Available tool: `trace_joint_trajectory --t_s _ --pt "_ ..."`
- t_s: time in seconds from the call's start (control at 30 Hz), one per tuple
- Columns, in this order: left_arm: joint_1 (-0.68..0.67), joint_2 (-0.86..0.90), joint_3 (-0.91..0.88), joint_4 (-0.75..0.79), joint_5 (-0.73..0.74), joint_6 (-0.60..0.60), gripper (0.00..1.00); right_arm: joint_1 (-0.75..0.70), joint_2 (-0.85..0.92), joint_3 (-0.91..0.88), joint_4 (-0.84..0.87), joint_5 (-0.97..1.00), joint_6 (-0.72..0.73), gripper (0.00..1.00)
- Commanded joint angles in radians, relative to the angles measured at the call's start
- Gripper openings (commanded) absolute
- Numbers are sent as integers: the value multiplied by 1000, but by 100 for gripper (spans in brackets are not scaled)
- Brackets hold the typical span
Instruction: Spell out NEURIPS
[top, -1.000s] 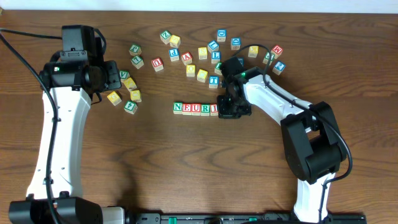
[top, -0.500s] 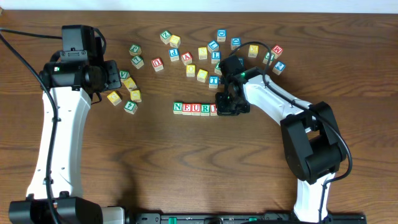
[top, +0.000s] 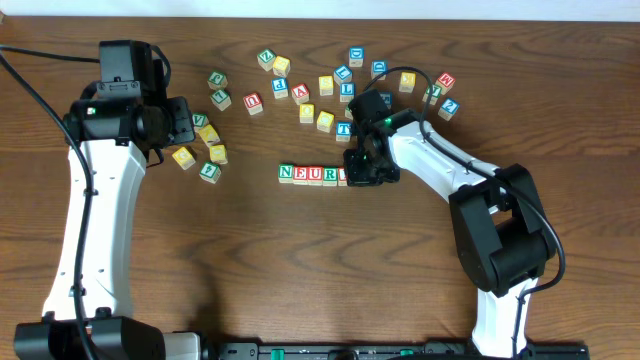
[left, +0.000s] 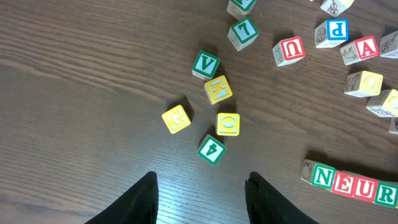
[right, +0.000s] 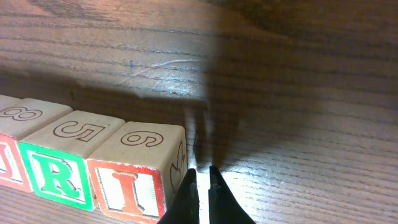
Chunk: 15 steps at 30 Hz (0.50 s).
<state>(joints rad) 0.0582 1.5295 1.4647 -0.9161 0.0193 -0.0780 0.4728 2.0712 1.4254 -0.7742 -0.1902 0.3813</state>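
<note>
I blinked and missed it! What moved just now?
The right tool, shut and empty, slid a little left, up beside the I cube ending the row. It grabbed nothing. The left tool, the row and the loose cubes stayed put.

Wooden table (top: 250, 260) carries a NEURI cube row (top: 313, 174) and scattered cubes (top: 252, 101).
</note>
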Motion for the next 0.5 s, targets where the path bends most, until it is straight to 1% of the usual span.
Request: trace_joint_trajectory --t_s 0.0,0.47 --pt "4 -7 -10 1 -12 -6 45 8 -3 9 2 3 -20 2" --pt "4 -7 -10 1 -12 -6 45 19 -3 9 10 -4 -50 2"
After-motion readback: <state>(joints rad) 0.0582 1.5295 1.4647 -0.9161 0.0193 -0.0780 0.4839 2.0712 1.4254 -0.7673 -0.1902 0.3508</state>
